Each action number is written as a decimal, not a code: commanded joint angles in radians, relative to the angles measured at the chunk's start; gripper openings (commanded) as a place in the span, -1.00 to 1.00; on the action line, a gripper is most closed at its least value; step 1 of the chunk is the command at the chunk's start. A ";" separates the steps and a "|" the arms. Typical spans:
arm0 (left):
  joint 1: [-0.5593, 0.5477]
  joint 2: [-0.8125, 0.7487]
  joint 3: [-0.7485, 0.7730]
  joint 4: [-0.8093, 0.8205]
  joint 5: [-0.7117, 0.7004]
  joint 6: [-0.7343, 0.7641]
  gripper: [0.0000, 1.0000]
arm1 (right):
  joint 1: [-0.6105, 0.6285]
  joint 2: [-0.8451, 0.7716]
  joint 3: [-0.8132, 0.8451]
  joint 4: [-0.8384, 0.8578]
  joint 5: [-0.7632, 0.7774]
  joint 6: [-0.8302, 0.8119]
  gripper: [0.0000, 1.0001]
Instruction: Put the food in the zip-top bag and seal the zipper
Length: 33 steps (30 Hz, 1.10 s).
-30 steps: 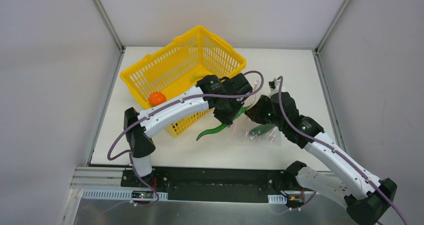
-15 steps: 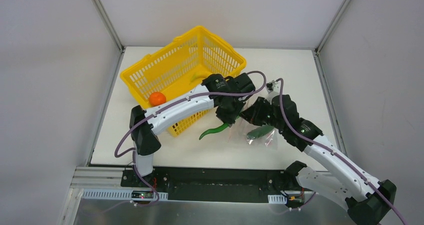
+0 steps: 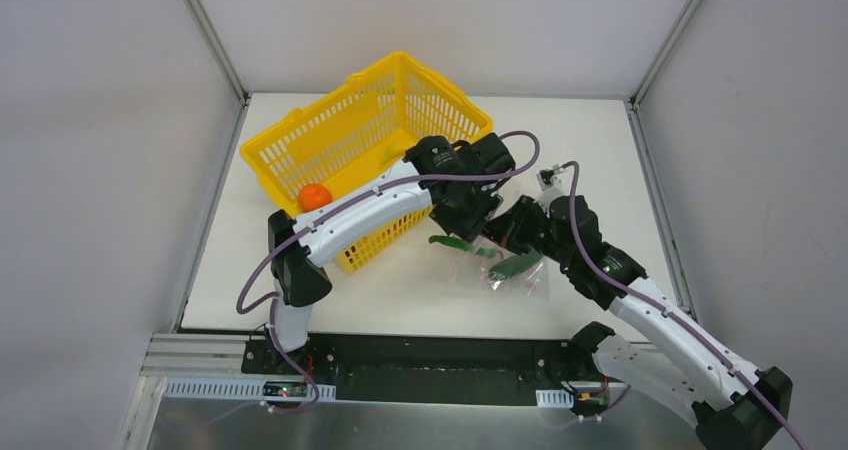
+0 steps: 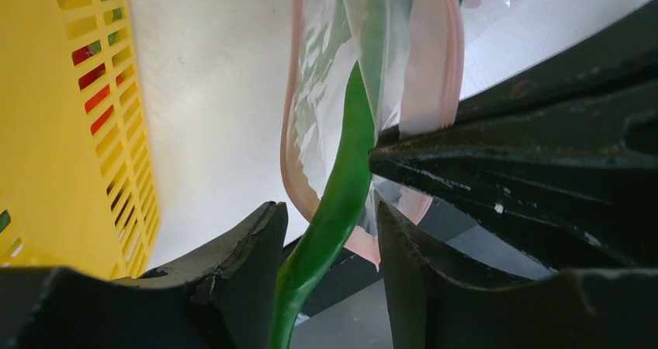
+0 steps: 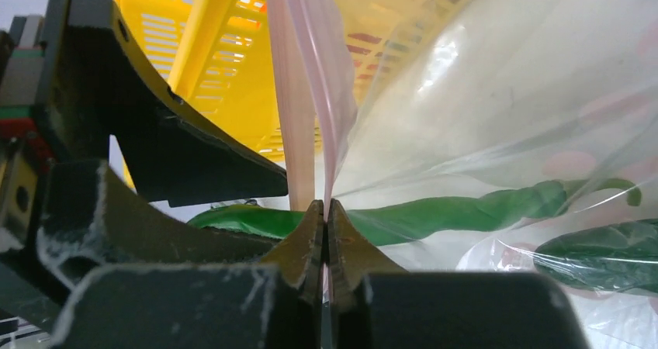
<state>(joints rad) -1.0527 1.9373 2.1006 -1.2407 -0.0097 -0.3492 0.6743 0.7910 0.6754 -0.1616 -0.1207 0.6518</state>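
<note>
One green pepper and one cucumber. Pepper partway through the mouth of the bag (image 3: 533,282), tail end running loose between the parted fingers of the left gripper (image 4: 327,209), with daylight on one side of it. Cucumber wholly inside the bag. One bag, clear with pink dots, just right of the basket (image 3: 300,140), mouth lifted by the right gripper (image 5: 324,209), pads pressed tight together on the pink zipper (image 5: 310,93) at the rim. One yellow basket at the far left. One orange fruit (image 3: 314,196) in its near left corner. Bits of red and green glimpsed through the slots from the left wrist, too hidden to name or count. Two arms (image 3: 360,215), meeting at the bag in mid-table. White table (image 3: 580,130), pale grey walls (image 3: 100,170) on three sides, metal posts (image 3: 205,30) at the far corners, black plate (image 3: 430,355) under the arm bases at the near edge.
</note>
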 commanded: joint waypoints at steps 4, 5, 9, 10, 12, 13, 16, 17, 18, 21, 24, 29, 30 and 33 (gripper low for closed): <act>0.000 -0.085 0.013 -0.027 -0.034 0.022 -0.02 | -0.099 0.007 0.054 0.022 -0.106 0.061 -1.00; -0.003 -0.119 -0.007 -0.025 -0.039 0.022 -0.01 | -0.116 0.000 0.054 0.018 -0.113 0.062 -1.00; -0.004 -0.243 -0.189 0.054 -0.017 0.051 0.05 | -0.156 -0.001 0.051 0.002 -0.161 0.052 -1.00; -0.004 -0.265 -0.219 0.063 -0.012 0.063 0.07 | -0.158 0.002 0.048 0.002 -0.170 0.053 -1.00; -0.004 -0.290 -0.260 0.075 0.020 0.100 0.10 | -0.158 0.003 0.042 0.007 -0.184 0.056 -1.00; -0.004 -0.295 -0.272 0.075 0.041 0.116 0.10 | -0.157 0.001 0.038 0.009 -0.187 0.057 -1.00; -0.004 -0.280 -0.269 0.076 0.050 0.144 0.10 | -0.158 -0.001 0.035 0.009 -0.193 0.042 -1.00; -0.005 -0.269 -0.258 0.075 0.042 0.146 0.09 | -0.158 0.002 0.040 0.006 -0.197 0.034 -1.00; -0.004 -0.260 -0.240 0.071 0.032 0.145 0.08 | -0.158 0.005 0.044 -0.001 -0.200 0.025 -1.00; -0.004 -0.244 -0.195 0.065 0.034 0.175 0.10 | -0.157 0.010 0.059 -0.025 -0.204 0.001 -1.00; -0.004 -0.225 -0.161 0.044 0.093 0.242 0.11 | -0.157 0.007 0.063 -0.039 -0.207 -0.017 -1.00; -0.005 -0.165 -0.101 -0.032 0.182 0.300 -0.28 | -0.158 0.015 0.064 -0.047 -0.212 -0.027 -1.00; -0.004 -0.159 -0.098 -0.042 0.190 0.301 -0.44 | -0.158 0.014 0.063 -0.046 -0.209 -0.027 -1.00; -0.004 -0.168 -0.126 -0.035 0.196 0.296 -0.75 | -0.158 0.012 0.062 -0.047 -0.199 -0.027 -1.00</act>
<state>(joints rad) -1.0531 1.7676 1.9656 -1.2221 0.1280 -0.0937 0.5201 0.8066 0.6865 -0.2192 -0.3138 0.6418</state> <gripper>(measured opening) 0.200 0.009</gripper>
